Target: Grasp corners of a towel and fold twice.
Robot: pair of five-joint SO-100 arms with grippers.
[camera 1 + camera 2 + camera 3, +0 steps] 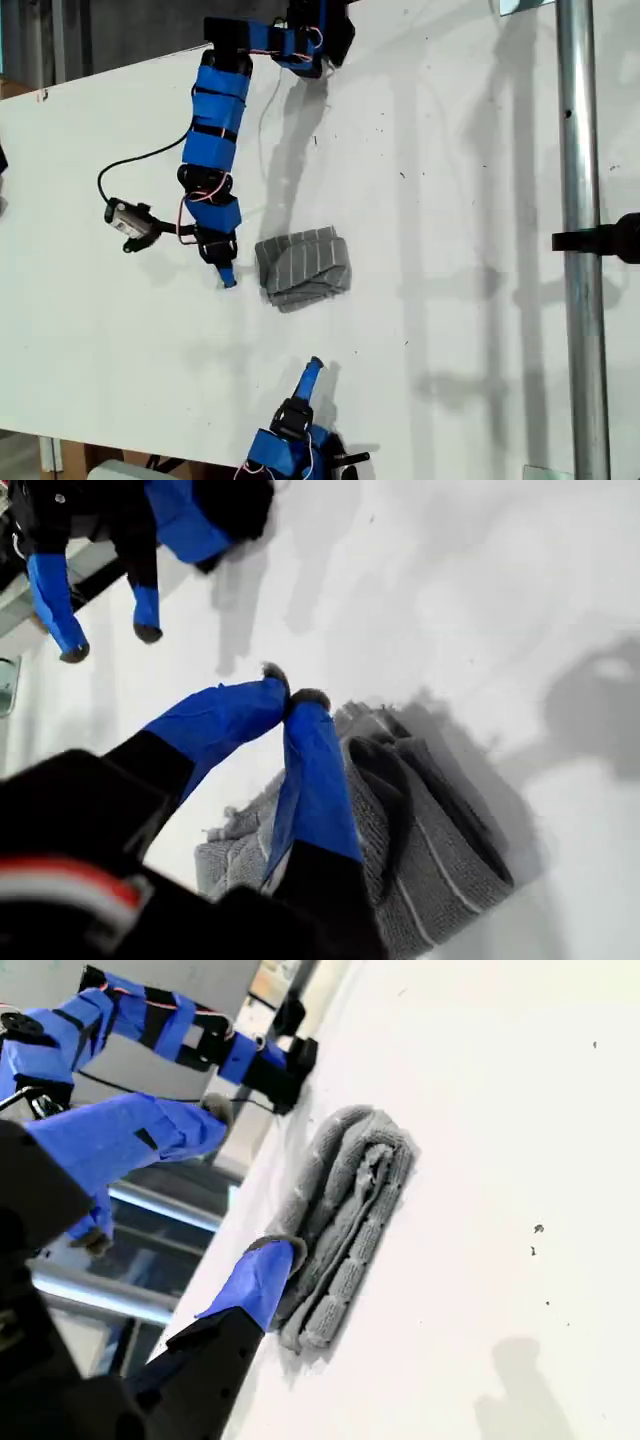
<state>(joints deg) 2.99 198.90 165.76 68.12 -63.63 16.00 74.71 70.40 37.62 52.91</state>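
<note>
One folded towel [303, 266] between two grippers, untouched.

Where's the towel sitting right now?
The towel lies folded in a bundle near the middle of the white table in the exterior view, between the two blue arms, just to the exterior view's right of the upper arm's tip.

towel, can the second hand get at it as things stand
Probably yes: my second hand is open right beside the towel, one fingertip at its folded edge, and nothing lies between them.

Towel [430, 860] corners folded under, hidden
</note>
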